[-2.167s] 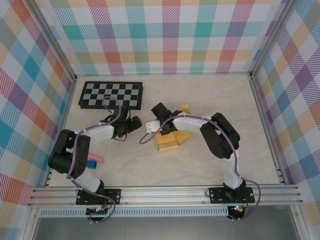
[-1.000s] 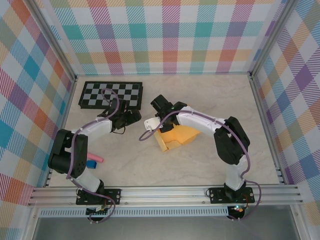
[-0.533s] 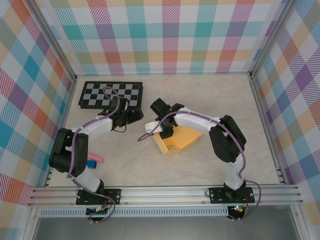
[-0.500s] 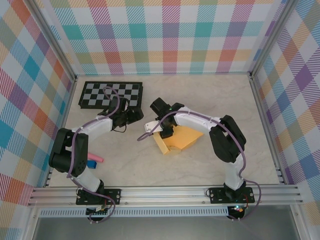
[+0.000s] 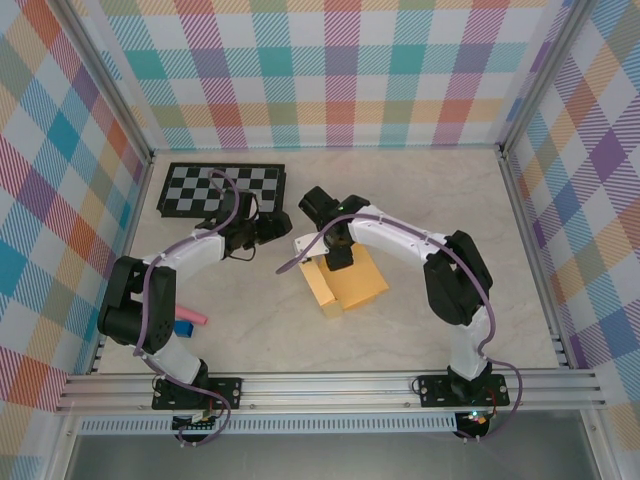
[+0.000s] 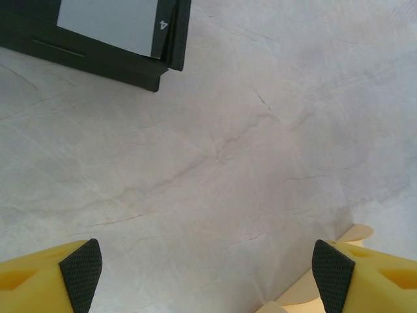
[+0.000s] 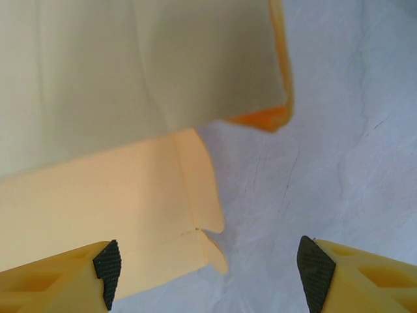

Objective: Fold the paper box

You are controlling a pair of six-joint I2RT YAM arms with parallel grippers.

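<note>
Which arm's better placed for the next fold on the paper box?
Right, likely. The right hand, open, hangs directly over the paper box, a flap edge showing between its fingers. The left hand, also open, sits off by the checkerboard over bare table, the box just at its view's edge.

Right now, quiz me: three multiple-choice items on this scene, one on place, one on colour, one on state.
1. The black-and-grey flat checkerboard lies: A far left; B near right; C dead centre.
2. The thin cardboard paper box is: A blue; B yellow-orange; C green.
3. The right gripper is: A shut on the box; B shut, empty; C open over the box.
Key: A, the top view puts it far left; B, its flaps show that colour; C, the wrist view shows fingers apart above the flaps.
</note>
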